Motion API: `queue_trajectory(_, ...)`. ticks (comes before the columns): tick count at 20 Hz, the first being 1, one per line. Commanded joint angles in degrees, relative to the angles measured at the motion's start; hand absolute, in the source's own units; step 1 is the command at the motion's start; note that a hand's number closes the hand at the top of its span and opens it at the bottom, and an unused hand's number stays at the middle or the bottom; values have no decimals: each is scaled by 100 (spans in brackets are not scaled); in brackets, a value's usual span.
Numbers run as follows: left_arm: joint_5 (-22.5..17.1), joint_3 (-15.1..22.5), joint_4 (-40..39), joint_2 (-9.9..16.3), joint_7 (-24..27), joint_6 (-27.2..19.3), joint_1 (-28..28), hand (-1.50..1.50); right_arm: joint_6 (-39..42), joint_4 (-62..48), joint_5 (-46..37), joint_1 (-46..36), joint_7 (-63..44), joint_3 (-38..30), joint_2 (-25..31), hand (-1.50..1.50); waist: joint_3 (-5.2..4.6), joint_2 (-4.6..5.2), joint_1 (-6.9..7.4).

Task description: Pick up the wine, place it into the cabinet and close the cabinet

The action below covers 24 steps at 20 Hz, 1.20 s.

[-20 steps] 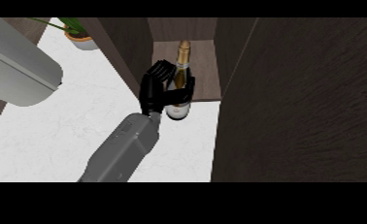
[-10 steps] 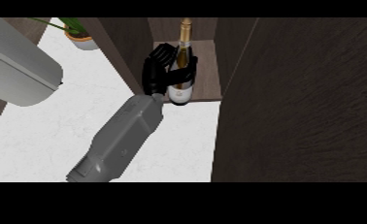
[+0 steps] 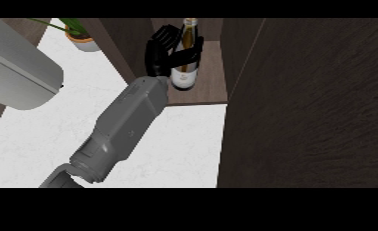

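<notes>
The wine bottle (image 3: pixel 184 57) is held upright over the floor of the open cabinet (image 3: pixel 210 87), at about 12 o'clock in the head view, with its neck pointing to the top of the view and its pale label facing down toward the viewer. One robot hand (image 3: pixel 164 55) is curled around the bottle from the 9 o'clock side, its black fingers wrapped across the dark glass just above the label, so it is gripping the wine bottle. Its grey forearm (image 3: pixel 122 125) runs down from the hand toward 7 o'clock, over the white bench (image 3: pixel 44 140). From this view alone I cannot tell with certainty which arm this is; the other robot hand does not show. The dark cabinet door (image 3: pixel 310 105) stands open and fills the side from 1 to 5 o'clock. A potted plant (image 3: pixel 80 37) sits on the bench at about 10 o'clock, well apart from the bottle, and a big grey rounded object (image 3: pixel 26 77) lies at 9 o'clock.
</notes>
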State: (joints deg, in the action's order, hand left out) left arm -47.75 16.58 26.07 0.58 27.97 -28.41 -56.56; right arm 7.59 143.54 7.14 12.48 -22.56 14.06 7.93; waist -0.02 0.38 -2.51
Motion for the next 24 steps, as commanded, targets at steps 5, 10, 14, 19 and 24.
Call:
queue_trajectory(5,391,-107,-994,265,-16,-551,-786,150,58,855,577,210,-308,34,26,-150,3,22,-40)
queue_trajectory(10,756,74,-1569,348,89,-901,-1000,-150,160,534,616,213,15,1,-67,-150,6,62,-113)
queue_trajectory(14,856,54,-1845,165,166,-1025,-909,-150,135,524,367,31,-159,130,-77,-150,-2,63,-65)
queue_trajectory(19,977,62,-2083,396,-10,-875,-1003,-150,260,483,305,393,173,215,-124,-150,1,69,-121)
queue_trajectory(24,1013,-10,-2156,334,148,-1076,-970,-150,288,684,408,625,212,310,-153,-150,-1,82,-182)
